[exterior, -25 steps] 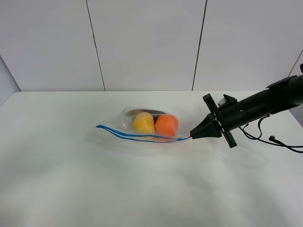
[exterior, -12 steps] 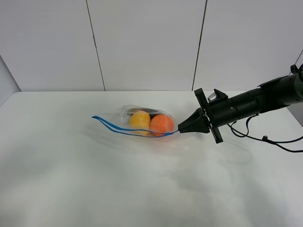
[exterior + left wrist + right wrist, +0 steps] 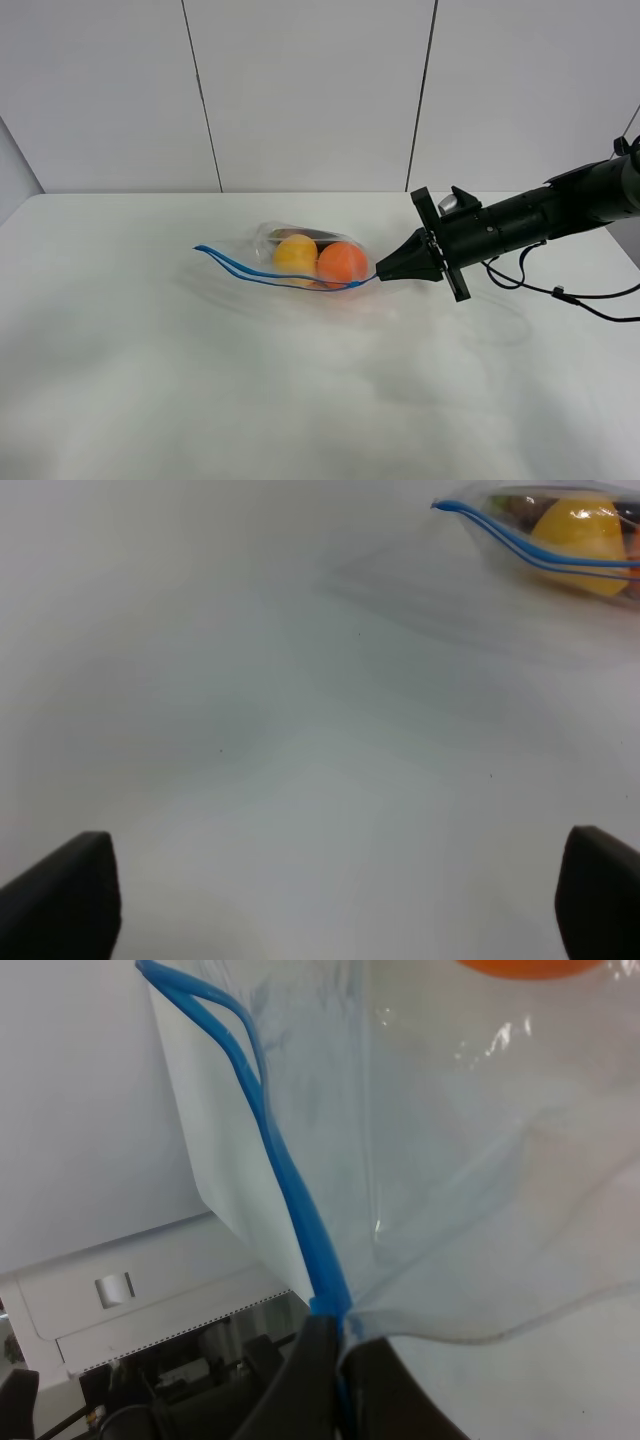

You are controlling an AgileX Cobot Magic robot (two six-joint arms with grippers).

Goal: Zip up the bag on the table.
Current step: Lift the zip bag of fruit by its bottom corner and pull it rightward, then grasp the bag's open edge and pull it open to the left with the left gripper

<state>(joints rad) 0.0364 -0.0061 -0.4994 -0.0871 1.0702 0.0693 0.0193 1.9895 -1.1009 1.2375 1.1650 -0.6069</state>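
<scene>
The clear plastic bag (image 3: 300, 262) lies on the white table (image 3: 200, 380) near its middle, with a yellow fruit (image 3: 296, 254), an orange (image 3: 341, 264) and a dark vegetable (image 3: 318, 236) inside. Its blue zipper strip (image 3: 270, 279) gapes open toward the left. My right gripper (image 3: 380, 275) is shut on the right end of the zipper strip (image 3: 318, 1260), holding that end slightly lifted. My left gripper (image 3: 330, 880) is open over bare table, well short of the bag's left end (image 3: 540, 540); it is out of sight in the high view.
A black cable (image 3: 570, 295) trails from the right arm across the table's right side. A grey panelled wall (image 3: 310, 90) stands behind the table.
My right gripper has moved left and a little toward the back, pushing the bag with it, mostly in the first half second. The bag has bunched up and its left zipper end has shifted left.
</scene>
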